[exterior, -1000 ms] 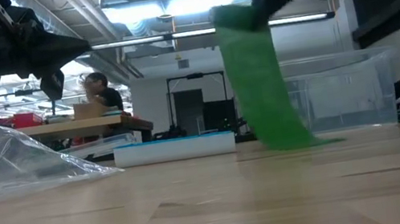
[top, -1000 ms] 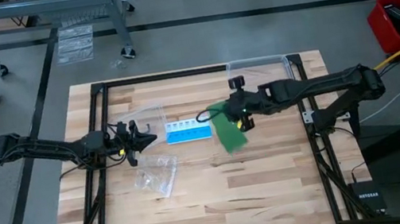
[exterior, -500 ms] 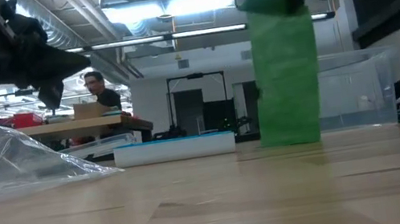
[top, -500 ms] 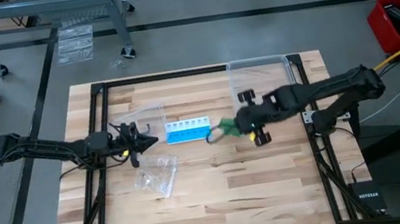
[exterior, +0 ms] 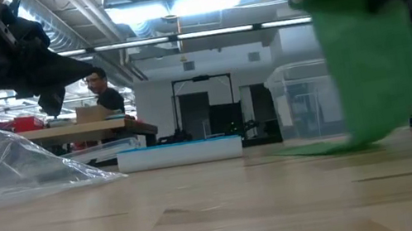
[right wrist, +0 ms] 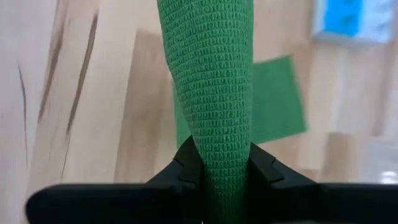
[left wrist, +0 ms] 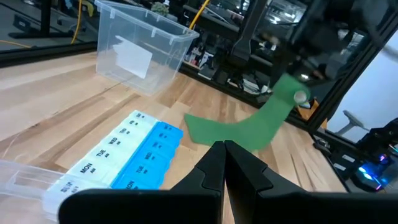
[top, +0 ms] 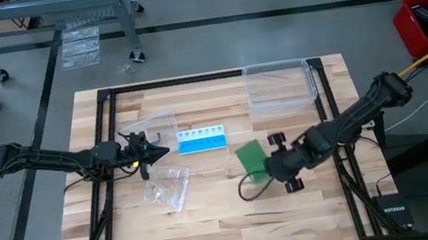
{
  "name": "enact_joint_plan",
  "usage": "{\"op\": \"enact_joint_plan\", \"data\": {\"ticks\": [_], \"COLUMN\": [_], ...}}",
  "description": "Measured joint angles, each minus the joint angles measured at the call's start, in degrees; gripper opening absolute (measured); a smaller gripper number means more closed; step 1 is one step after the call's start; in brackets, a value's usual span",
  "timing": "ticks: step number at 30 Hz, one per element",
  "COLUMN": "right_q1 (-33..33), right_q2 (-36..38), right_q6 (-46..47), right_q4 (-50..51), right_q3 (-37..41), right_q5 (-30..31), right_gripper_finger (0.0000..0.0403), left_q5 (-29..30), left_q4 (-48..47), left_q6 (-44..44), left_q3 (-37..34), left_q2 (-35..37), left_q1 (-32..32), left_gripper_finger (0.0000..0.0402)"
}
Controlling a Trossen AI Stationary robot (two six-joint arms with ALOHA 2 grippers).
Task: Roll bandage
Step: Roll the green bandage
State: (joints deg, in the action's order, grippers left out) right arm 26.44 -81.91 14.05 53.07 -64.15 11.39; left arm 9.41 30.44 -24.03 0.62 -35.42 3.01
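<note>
Right arm is reaching low across the tabletop, its tool pinching the green bandage, which is draping down with its free end lying flat near the pill organizer. Left tool is sitting closed, empty.

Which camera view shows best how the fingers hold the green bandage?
The right wrist view: the bandage runs up between the right gripper fingers, pinched there. The high view shows only a green patch by that gripper. The low view shows it hanging to the table. The left wrist view shows it from afar.
</note>
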Motion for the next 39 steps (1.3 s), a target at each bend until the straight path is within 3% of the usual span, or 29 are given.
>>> {"op": "enact_joint_plan", "data": {"ticks": [10, 20, 30, 39], "right_q1": [6.28, 13.38, 15.69, 15.69], "right_q2": [-0.02, -0.02, -0.04, -0.04], "right_q6": [14.02, 15.91, 20.53, 26.50], "right_q4": [-2.92, -8.25, -8.43, -8.41], "right_q3": [8.17, 12.50, 12.64, 12.64], "right_q5": [-5.39, -6.56, -9.53, -13.45], "right_gripper_finger": [0.0062, 0.0066, 0.0135, 0.0181], "left_q5": [-0.01, -0.02, -0.04, -0.04], "left_q4": [-0.09, -0.22, -7.54, -7.82], "left_q6": [0.01, 3.23, -0.29, -0.76], "left_q3": [0.00, 0.00, 0.00, 0.00], "left_q2": [0.01, 0.02, 0.02, 0.00], "left_q1": [0.02, 0.02, 0.02, 0.02], "left_gripper_finger": [0.0003, 0.0003, 0.0003, 0.0003]}}
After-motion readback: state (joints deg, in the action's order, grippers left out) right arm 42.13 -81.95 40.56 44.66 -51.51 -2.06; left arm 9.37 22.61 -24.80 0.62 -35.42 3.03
